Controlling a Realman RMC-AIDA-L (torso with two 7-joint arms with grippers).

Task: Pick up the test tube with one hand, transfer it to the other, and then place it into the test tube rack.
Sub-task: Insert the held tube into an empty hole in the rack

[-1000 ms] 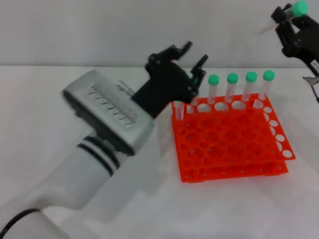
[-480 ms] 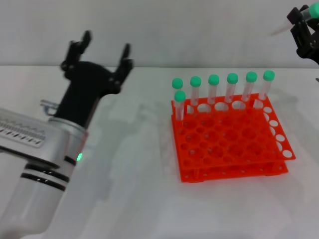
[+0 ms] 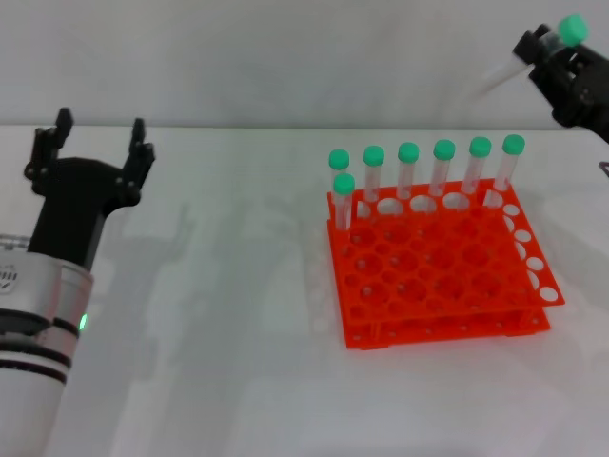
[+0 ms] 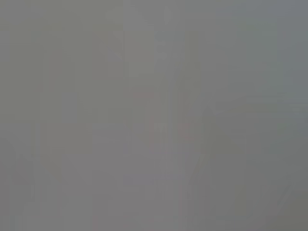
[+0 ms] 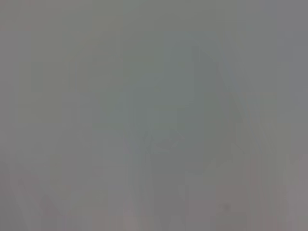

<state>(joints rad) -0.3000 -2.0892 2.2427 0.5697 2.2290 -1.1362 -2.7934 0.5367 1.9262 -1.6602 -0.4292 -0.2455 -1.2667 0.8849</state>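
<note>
White desk (image 3: 238,381) fills your head view, running back to a pale wall. Nearest you, on your left, the left hand (image 3: 92,150) rides on its glossy white arm with black bands and a green light, raised over the desk's left side; its black fingers (image 3: 140,143) stand spread apart with nothing between them. To the right of centre, the test tube rack (image 3: 438,271) sits flat on the desk, bright orange and two-tiered. Seven green-capped tubes (image 3: 443,171) stand upright in it: six along the far row and one just in front of that row's left end. Farthest off, at the upper right corner and well above the rack, your right hand (image 3: 561,67) grips the test tube (image 3: 528,52), which lies tilted, green cap up and to the right, clear tip down and to the left. Both wrist views show you only flat grey.
</note>
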